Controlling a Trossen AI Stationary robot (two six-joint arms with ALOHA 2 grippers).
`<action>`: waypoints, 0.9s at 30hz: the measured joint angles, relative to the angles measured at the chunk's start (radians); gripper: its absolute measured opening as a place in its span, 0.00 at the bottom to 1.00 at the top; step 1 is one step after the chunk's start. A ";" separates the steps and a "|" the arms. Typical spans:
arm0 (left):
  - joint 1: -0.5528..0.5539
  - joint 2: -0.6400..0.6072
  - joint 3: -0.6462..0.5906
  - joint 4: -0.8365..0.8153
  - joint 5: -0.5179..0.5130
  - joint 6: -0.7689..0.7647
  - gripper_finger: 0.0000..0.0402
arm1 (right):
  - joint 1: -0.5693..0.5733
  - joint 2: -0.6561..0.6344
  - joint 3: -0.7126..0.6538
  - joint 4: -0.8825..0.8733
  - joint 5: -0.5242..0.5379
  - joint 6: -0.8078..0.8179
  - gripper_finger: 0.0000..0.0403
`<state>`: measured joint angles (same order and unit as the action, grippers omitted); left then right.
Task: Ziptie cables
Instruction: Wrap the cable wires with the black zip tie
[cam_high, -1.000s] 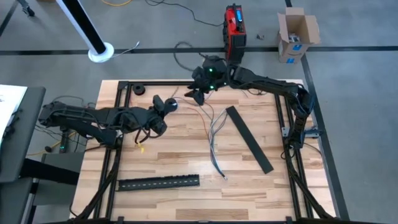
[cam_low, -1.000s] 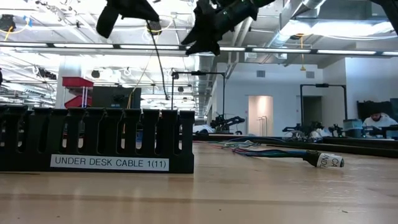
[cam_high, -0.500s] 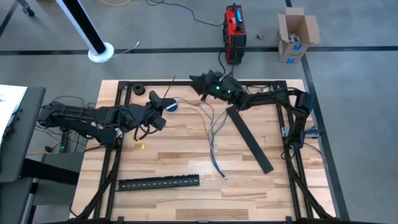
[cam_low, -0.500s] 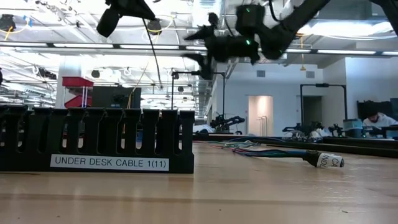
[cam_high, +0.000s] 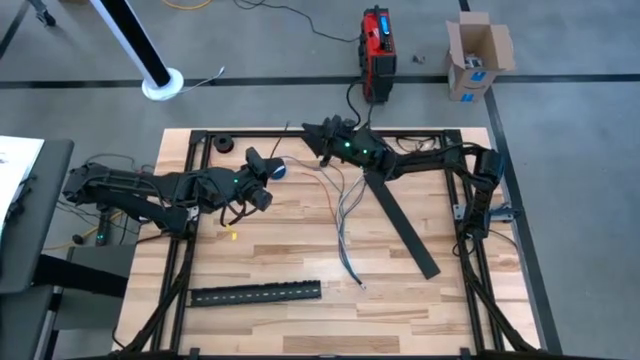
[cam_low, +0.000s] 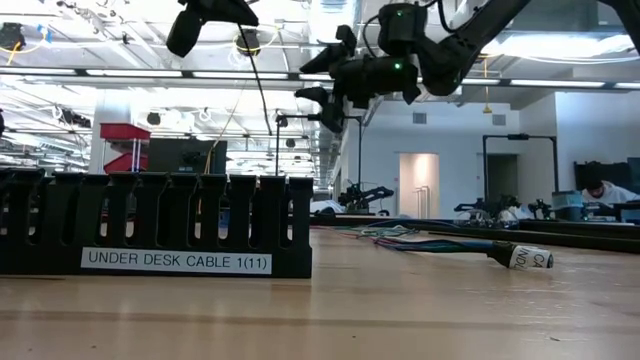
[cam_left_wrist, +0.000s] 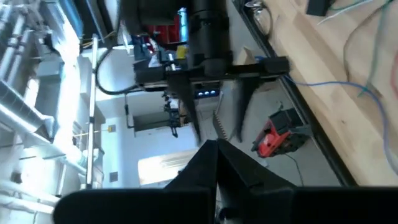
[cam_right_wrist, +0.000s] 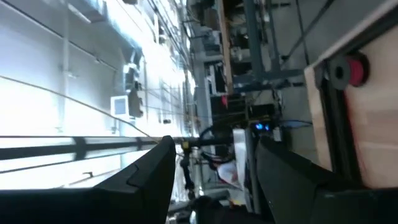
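Setup step: right gripper (cam_high: 312, 130) spread, empty, cables (cam_high: 345, 205) below it; left gripper (cam_high: 262, 160) pressed together. Next: right gripper across to the thin tie in the left.

table (cam_high: 290, 250) top pale wood planks, satin sheen, in a matt black metal frame (cam_high: 440, 133). two strips (cam_high: 255, 293) matt black plastic, one slotted; white paper label (cam_low: 176, 261) on one. cables (cam_high: 345, 215) thin, smooth plastic-coated. arms (cam_high: 150, 188) matt black. box (cam_high: 476, 55) brown cardboard. floor (cam_high: 580, 200) grey, looks like smooth concrete.
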<state>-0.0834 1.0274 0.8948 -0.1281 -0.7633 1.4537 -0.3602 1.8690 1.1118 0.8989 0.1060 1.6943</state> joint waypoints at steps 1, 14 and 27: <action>0.000 0.005 0.000 0.014 -0.001 0.004 0.00 | 0.004 0.001 0.000 -0.006 0.000 0.000 0.52; -0.002 0.023 0.000 0.035 -0.001 0.032 0.00 | 0.023 0.002 0.000 -0.025 0.036 0.023 0.52; 0.000 0.054 0.000 0.075 -0.009 0.041 0.00 | 0.054 0.230 0.129 0.221 0.061 0.149 0.52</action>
<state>-0.0837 1.0814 0.8943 -0.0536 -0.7725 1.4952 -0.3064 2.0990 1.2411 1.1198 0.1672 1.8429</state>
